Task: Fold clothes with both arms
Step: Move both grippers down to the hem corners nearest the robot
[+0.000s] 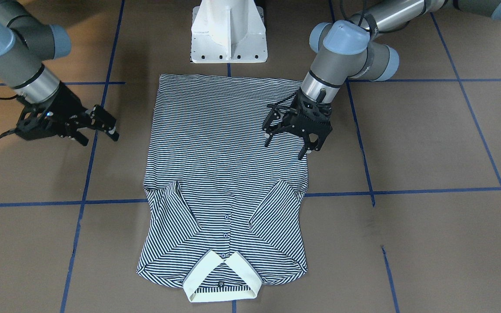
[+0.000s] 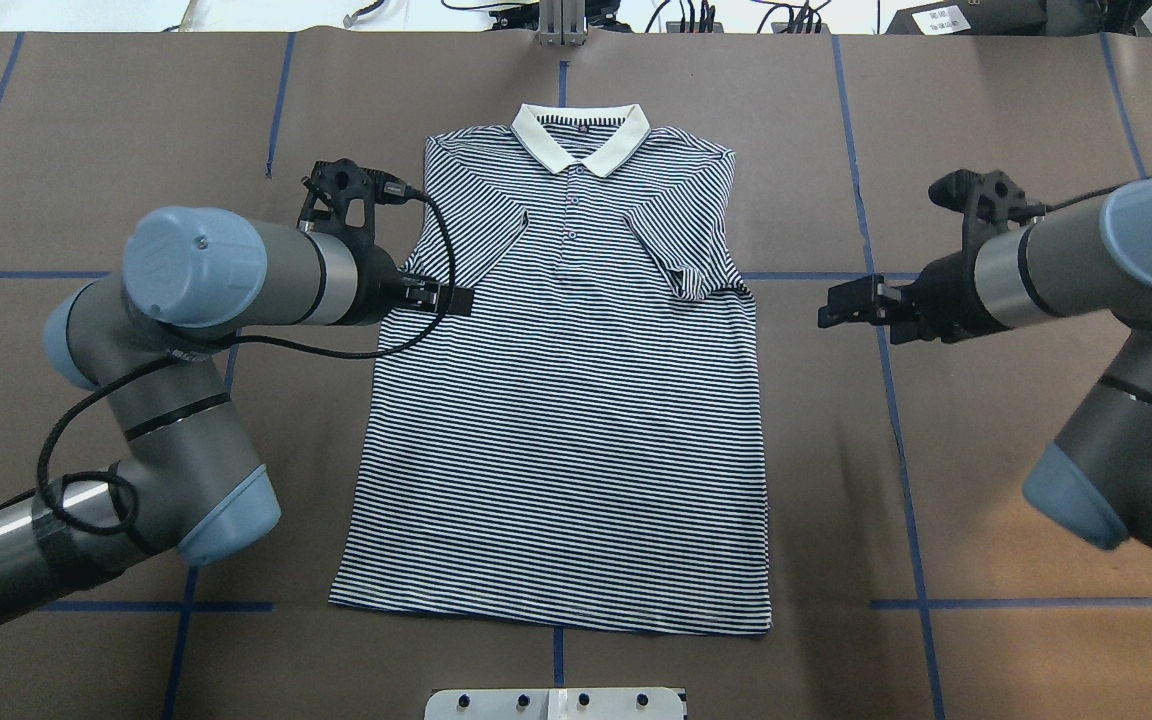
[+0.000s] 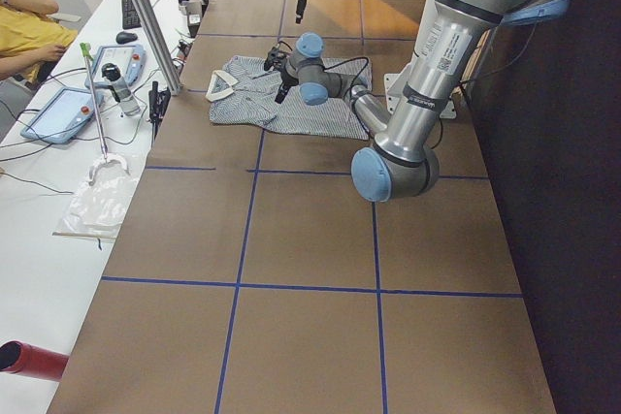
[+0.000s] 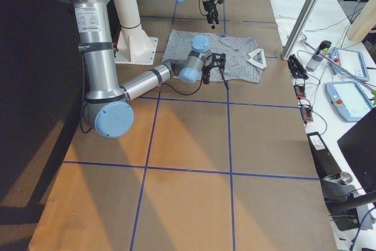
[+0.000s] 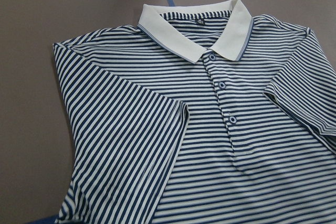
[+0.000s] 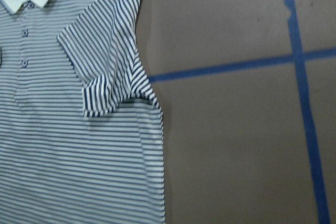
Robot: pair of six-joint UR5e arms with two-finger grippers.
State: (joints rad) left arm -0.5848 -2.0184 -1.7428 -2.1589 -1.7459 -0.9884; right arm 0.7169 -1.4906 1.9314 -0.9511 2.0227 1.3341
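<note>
While the striped shirt (image 1: 220,152) lies flat, collar (image 1: 242,269) toward the surface's (image 1: 429,143) far edge, the left hand (image 1: 285,147) hangs spread over its side, the right hand (image 1: 101,138) spread beside it.

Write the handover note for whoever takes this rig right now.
Left hand: open, empty, over the polo shirt at its left edge, below the sleeve.
Right hand: open, empty, over the bare table off the shirt's right side.
Shirt: flat, buttons up, collar away from the robot.
Done: both sleeves folded in onto the chest; the right sleeve has a curled cuff.
Left to do: fold the body.
</note>
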